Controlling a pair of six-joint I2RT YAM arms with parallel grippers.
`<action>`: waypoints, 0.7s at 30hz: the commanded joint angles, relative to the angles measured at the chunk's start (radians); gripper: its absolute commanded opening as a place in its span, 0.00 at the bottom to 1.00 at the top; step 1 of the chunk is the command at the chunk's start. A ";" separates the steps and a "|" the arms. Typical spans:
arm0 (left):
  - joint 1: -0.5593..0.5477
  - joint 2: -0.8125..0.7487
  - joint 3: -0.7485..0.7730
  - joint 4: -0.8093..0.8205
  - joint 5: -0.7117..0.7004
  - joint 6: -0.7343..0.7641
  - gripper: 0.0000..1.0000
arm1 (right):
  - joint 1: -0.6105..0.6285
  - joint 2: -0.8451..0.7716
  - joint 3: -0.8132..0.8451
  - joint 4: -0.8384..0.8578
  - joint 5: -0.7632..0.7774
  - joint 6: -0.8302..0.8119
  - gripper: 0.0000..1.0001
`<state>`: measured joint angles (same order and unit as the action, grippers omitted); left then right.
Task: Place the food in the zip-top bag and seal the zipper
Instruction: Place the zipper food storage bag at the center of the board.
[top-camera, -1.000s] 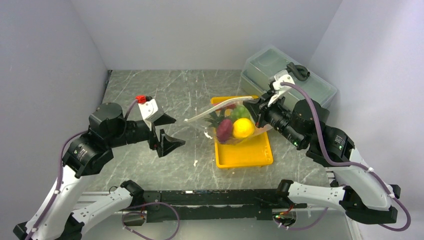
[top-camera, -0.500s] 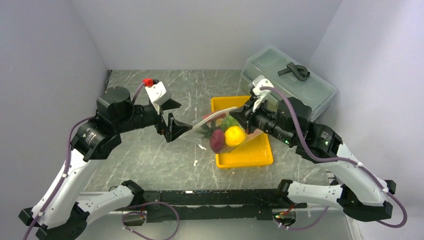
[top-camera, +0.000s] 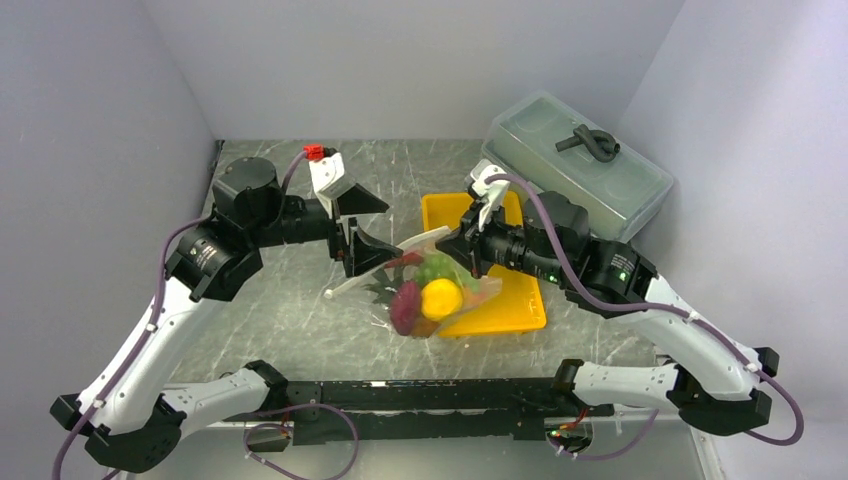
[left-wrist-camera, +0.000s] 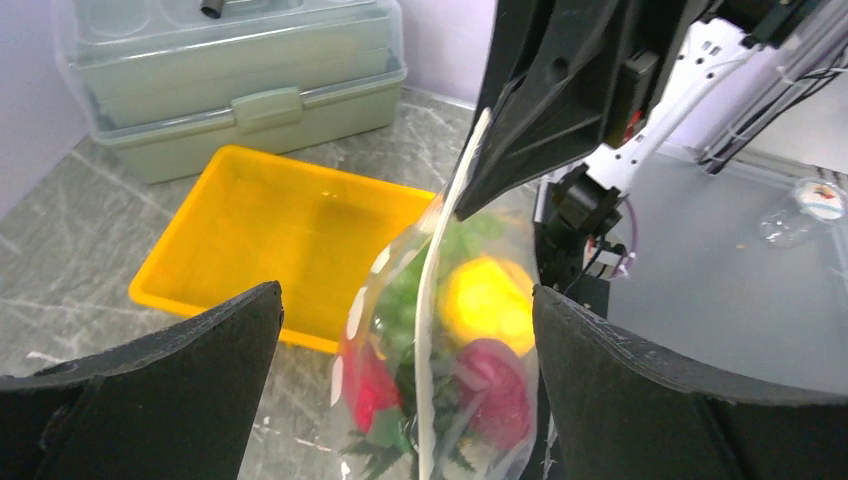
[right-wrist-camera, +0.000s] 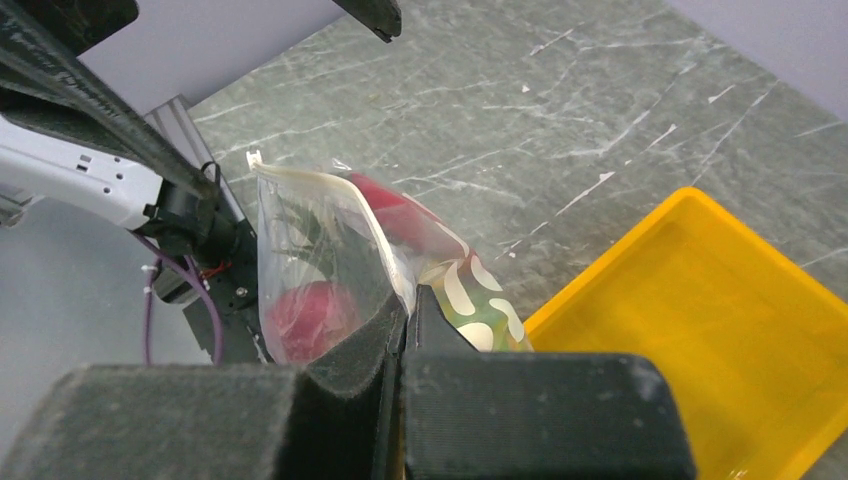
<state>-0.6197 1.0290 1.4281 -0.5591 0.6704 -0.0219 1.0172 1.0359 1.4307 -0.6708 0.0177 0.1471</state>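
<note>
The zip-top bag hangs in the air at the yellow tray's left edge with the food inside: a yellow lemon, a dark red fruit and green grapes. My right gripper is shut on the bag's top edge. My left gripper is open, its fingers close to the bag without touching it. The whitish zipper runs straight down in my left wrist view and slopes to the lower left in the top view. Part of the food is hidden by plastic.
The yellow tray lies under my right arm, bare inside. A grey-green lidded box with a black object on its lid stands at the back right. Grey walls close in the table on three sides.
My right gripper carried the bag left and nearer, off the tray. My left gripper stayed open and moved right, so that its fingers are now close to the bag's zipper edge.
</note>
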 joint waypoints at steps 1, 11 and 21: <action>-0.003 -0.007 -0.014 0.081 0.115 -0.047 1.00 | -0.001 0.008 0.038 0.106 -0.042 0.028 0.00; -0.003 0.012 -0.075 0.112 0.194 -0.078 0.99 | -0.002 0.030 0.077 0.120 -0.071 0.042 0.00; -0.003 0.005 -0.144 0.141 0.215 -0.090 0.93 | -0.002 0.076 0.157 0.102 -0.062 0.049 0.00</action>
<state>-0.6197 1.0447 1.2934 -0.4679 0.8471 -0.0967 1.0168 1.1053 1.5105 -0.6525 -0.0357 0.1787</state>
